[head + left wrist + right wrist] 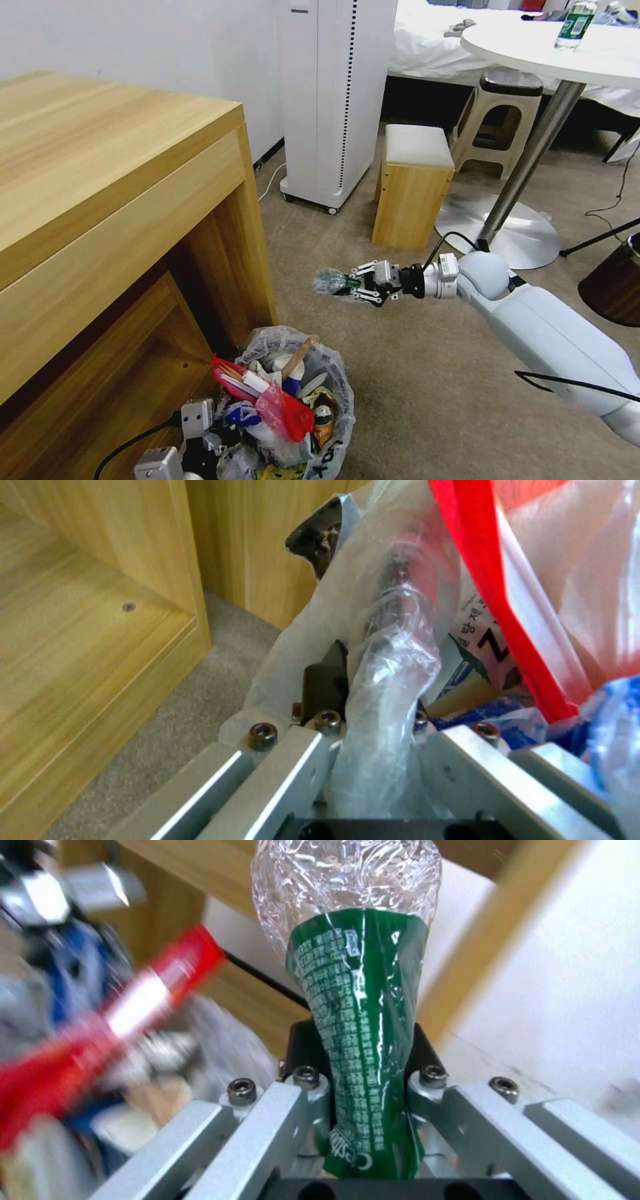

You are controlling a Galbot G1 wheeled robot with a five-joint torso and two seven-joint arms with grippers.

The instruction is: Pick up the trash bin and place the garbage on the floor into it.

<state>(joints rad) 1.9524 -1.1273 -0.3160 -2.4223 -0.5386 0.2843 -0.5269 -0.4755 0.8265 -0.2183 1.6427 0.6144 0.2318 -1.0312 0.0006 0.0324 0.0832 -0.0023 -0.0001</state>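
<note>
The trash bin [341, 395], black with a translucent bag, is at the lower left, packed with garbage: a red wrapper [288, 408], a wooden stick [300, 353] and an orange can [323, 421]. My left gripper [193, 433] is shut on the bin's bagged rim [387, 680], with one dark finger [325, 680] outside it. My right gripper [357, 285] hangs above the beige carpet floor [413, 387], up and right of the bin. It is shut on a crushed green-labelled bottle [328, 280], which the right wrist view shows squeezed flat [360, 1015] between the jaws.
A wooden desk [100, 187] with open shelves stands close on the left of the bin. Behind are a white floor appliance [333, 100], a small wooden stool [410, 187], a round table's metal base [513, 233] and a dark brown container [617, 280] at right.
</note>
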